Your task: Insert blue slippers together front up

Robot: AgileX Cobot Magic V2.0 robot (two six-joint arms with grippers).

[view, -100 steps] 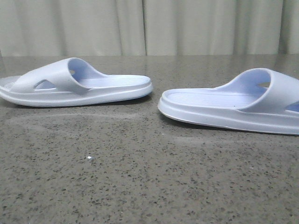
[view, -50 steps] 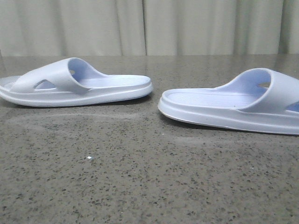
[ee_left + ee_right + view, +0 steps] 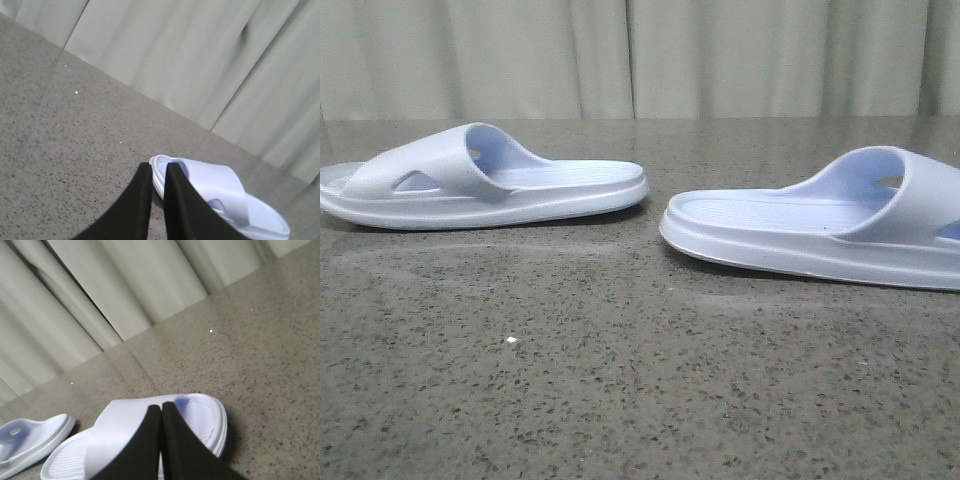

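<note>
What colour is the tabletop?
Speckled grey-brown stone on the tabletop, clearest in the front view.

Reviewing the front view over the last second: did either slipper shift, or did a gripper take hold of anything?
Barely anything changed. The right slipper looks very slightly shifted in the front view, little more than jitter. The left slipper stayed put on the table. Neither slipper lifted, and no gripper appears in that view.

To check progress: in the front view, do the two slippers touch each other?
No, a strip of bare table separates the left slipper from the right slipper.
</note>
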